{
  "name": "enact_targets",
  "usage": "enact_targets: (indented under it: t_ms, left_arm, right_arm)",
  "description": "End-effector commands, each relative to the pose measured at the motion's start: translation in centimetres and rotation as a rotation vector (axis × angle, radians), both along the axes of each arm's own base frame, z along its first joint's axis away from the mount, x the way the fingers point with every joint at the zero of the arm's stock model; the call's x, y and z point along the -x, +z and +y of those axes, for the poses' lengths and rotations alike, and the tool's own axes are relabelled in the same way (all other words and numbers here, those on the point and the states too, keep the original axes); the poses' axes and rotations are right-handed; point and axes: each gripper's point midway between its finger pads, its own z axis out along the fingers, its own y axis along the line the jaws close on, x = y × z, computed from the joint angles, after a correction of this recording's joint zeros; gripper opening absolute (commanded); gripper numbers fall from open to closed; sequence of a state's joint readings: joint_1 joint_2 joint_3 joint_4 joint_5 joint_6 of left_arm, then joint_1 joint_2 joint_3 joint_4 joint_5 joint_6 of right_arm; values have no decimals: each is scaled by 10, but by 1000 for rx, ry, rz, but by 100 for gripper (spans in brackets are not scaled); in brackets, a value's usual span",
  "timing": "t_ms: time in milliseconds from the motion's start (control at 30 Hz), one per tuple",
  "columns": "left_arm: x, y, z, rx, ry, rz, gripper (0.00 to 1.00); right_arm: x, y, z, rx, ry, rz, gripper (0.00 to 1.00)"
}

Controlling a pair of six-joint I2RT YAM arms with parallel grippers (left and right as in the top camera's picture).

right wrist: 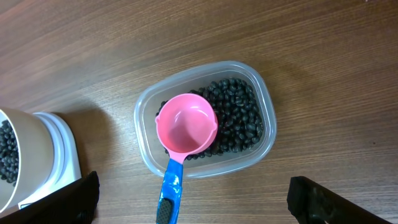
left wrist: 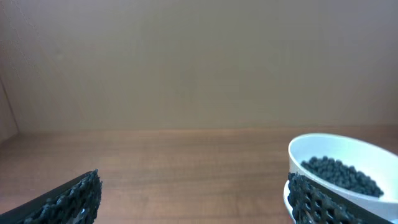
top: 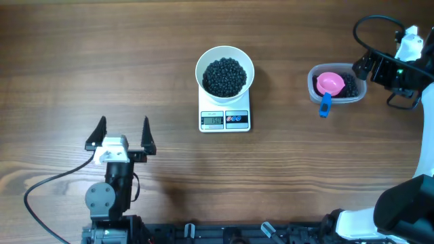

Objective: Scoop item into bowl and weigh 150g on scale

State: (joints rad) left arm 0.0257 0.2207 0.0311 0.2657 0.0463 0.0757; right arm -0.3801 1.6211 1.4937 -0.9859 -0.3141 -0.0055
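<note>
Left hand (top: pixel 124 123) and right hand (top: pixel 363 68) stand spread, empty; tiny black beans (right wrist: pixel 239 118) would spill easily, so grip the pink plastic scoop (right wrist: pixel 185 124) by its blue handle (right wrist: pixel 169 193).

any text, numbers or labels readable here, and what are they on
Nothing can be quoted as it reads.
scale display: dark digits show, too small and blurred to read.
buttons beside it: any marks too small to read.
bowl, clear tub, pink scoop: no text visible.
</note>
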Motion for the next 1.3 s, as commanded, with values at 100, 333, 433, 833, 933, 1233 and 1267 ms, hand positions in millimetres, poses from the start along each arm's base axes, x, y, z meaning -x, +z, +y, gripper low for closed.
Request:
enact_targets:
  t_ms: [100,333,433,833,933,1233,1267]
  left_arm:
    - [6,-25,4,12,21,74,100]
    - [13,-47,4,14,23,155,100]
    - [13,-47,4,14,22,155,100]
    - [13,-47,4,14,22,154,100]
    - [13,-47,4,14,22,154,100]
    - [13,-47,4,14,22,154,100]
    - [13,-47,4,14,22,154,100]
  right_arm:
    - [-2,3,5,-3,29,-15,100]
    - [-2,3,5,-2,30,-15,100]
    - [-2,3,5,-3,29,-15,100]
    - [-2,3,5,-3,29,-15,100]
    - [-2,3,5,-3,29,-15,100]
    - [-2,3,5,-3,29,-15,100]
    - [-2,3,5,-2,30,-15,100]
